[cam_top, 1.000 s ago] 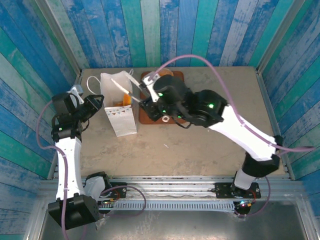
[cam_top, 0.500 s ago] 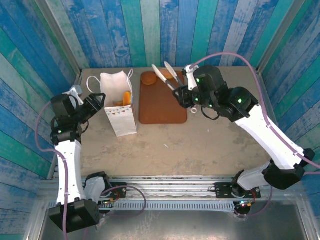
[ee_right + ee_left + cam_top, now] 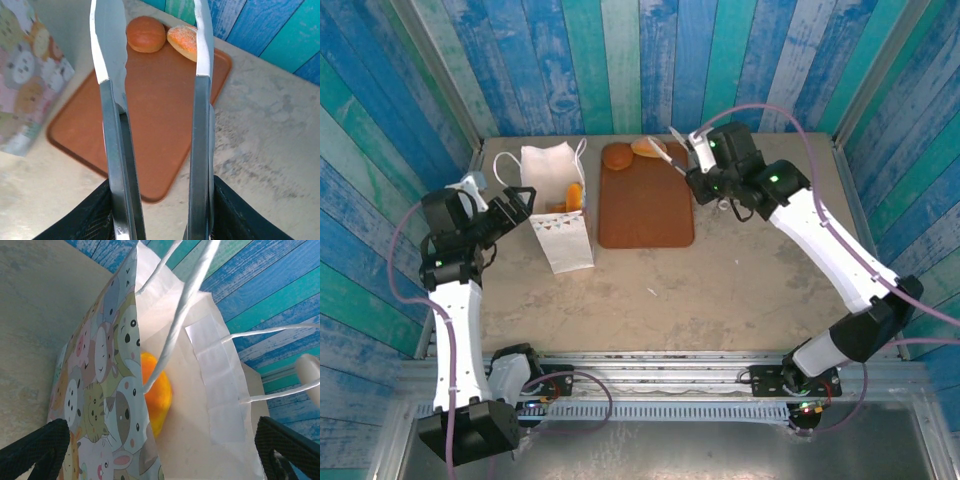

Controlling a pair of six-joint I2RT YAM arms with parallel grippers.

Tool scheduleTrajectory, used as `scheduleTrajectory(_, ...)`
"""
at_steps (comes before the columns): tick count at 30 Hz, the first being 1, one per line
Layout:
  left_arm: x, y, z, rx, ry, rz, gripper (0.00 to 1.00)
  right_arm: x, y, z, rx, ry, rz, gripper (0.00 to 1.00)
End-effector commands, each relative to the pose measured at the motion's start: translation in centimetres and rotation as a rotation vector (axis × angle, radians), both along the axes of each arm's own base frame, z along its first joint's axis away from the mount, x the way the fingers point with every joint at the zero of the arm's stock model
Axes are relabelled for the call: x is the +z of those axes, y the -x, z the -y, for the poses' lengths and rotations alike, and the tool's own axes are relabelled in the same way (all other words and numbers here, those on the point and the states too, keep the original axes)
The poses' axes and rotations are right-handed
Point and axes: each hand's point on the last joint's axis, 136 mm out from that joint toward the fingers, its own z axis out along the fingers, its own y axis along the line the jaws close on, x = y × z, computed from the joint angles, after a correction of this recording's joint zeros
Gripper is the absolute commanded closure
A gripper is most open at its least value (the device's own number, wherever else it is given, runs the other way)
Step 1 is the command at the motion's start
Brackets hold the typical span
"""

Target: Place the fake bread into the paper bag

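Bread lies in two places: a round brown bun (image 3: 617,157) and an orange-topped roll (image 3: 648,148) sit just beside each other at the far edge of the brown board (image 3: 645,215), close under the blue plank wall (image 3: 650,60). An orange-yellow piece (image 3: 156,400) lies down inside the paper bag (image 3: 556,215). The bag stands upright near the table's (image 3: 740,290) left side, its mouth open, with a narrow strip of table between it and the board's left edge. The left hand (image 3: 160,452) hangs at the bag's left rim with its fingers (image 3: 35,450) spread wide, one on either side of the top edge and gripping nothing. The right hand (image 3: 159,210) pinches a pair of metal tongs (image 3: 112,125), whose tips stand apart over the board's far right corner, pointing towards the two pieces, with nothing between them. Bare table stretches in front of the board and off to the right.
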Motion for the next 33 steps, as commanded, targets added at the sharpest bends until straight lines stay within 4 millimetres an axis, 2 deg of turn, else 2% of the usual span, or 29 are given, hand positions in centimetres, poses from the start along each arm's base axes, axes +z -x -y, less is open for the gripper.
scheduleTrajectory(1, 1.7, 0.3, -0.3, -0.002, -0.066, 0.045, 0.01, -0.6, -2.6, 0.4, 0.030, 0.154, 0.117, 0.53)
scheduleTrajectory(10, 2.0, 0.2, -1.1, 0.028, -0.115, 0.052, 0.03, -4.6, -5.6, 0.5, 0.067, 0.380, 0.120, 0.52)
scheduleTrajectory(11, 2.2, 0.2, -1.2, 0.036, -0.121, 0.060, 0.03, -5.1, -6.6, 1.8, 0.038, 0.402, 0.116, 0.52)
scheduleTrajectory(19, 3.1, 0.1, -1.7, 0.068, -0.141, 0.100, 0.06, -8.9, -9.8, 1.7, 0.053, 0.569, 0.086, 0.46)
scheduleTrajectory(33, 2.7, -0.4, -2.6, 0.092, -0.181, 0.080, 0.06, -13.7, -14.5, -0.4, 0.074, 0.593, 0.042, 0.41)
